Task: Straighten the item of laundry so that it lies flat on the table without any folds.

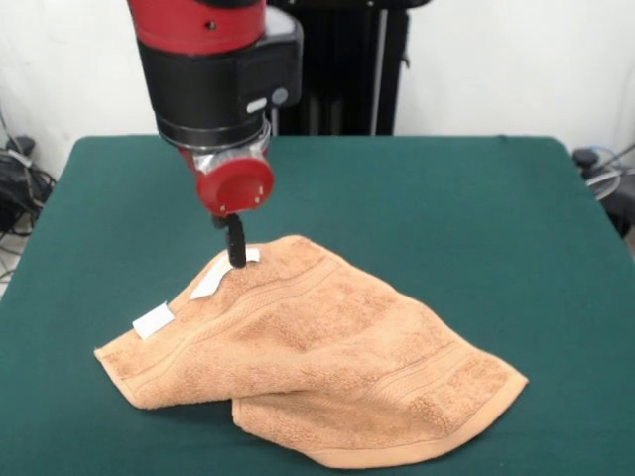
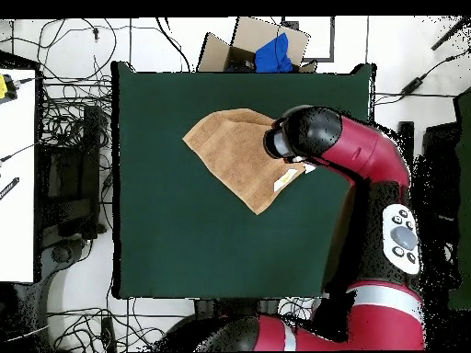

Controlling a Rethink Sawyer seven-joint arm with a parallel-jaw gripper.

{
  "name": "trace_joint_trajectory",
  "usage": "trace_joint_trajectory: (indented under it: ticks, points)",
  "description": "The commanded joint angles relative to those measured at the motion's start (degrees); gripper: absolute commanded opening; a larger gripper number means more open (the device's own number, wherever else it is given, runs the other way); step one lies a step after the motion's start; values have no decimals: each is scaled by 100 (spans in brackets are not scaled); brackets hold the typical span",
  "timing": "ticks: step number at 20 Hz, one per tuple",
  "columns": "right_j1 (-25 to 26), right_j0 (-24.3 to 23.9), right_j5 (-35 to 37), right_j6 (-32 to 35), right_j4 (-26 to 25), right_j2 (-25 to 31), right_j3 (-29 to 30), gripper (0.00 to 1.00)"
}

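The item of laundry (image 1: 327, 367) is an orange-tan terry towel lying folded over itself on the green table (image 1: 476, 218), with one layer doubled under its front edge. White label tags (image 1: 154, 320) show along its left edge. My gripper (image 1: 236, 256) points straight down well above the towel's rear edge beside a tag. Its black fingers are clear of the cloth. In the overhead view the towel (image 2: 235, 152) lies near the table's (image 2: 184, 239) top edge, and the red arm (image 2: 317, 138) hides the gripper's fingers.
A cardboard box (image 2: 262, 46) holding something blue stands just past the table's top edge in the overhead view. Cables (image 2: 64, 119) cover the floor around the table. A white desk (image 2: 17, 175) stands at the left.
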Motion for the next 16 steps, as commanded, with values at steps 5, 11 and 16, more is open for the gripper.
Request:
trace_joint_trajectory:
  ticks: [5, 11, 16]
  points:
    - [-81, 292, 860, 579, 164, 209, -219, 100]
    - [-75, 407, 968, 744, 201, 174, -328, 100]
    - [27, 417, 853, 756, 237, 163, -409, 100]
